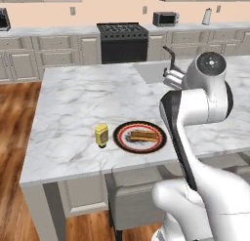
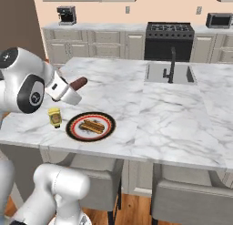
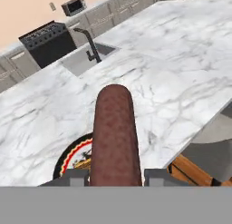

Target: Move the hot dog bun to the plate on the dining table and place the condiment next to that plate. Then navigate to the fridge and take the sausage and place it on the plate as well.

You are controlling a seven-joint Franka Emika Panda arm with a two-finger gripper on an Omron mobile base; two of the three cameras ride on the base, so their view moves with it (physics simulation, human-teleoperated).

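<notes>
My gripper [image 2: 72, 87] is shut on the sausage [image 2: 78, 84], a dark reddish-brown cylinder that sticks out ahead of the fingers [image 3: 74, 177] in the hand view, where the sausage [image 3: 115, 134] fills the middle. It hangs above the dining table [image 1: 78, 98], up and to the left of the plate [image 2: 70, 127]. The hot dog bun [image 1: 143, 136] lies on the dark-rimmed plate [image 1: 117, 136]. The yellow condiment [image 1: 101, 135] stands upright just left of the plate, close to its rim. The plate's rim [image 3: 65, 157] shows below the sausage.
The sink [image 2: 157, 74] with its black faucet [image 2: 172, 64] is set into the island's far side. Grey chairs [image 2: 195, 196] stand under the near edge. A black stove [image 1: 123, 40] and a microwave [image 1: 165, 18] line the back wall counter.
</notes>
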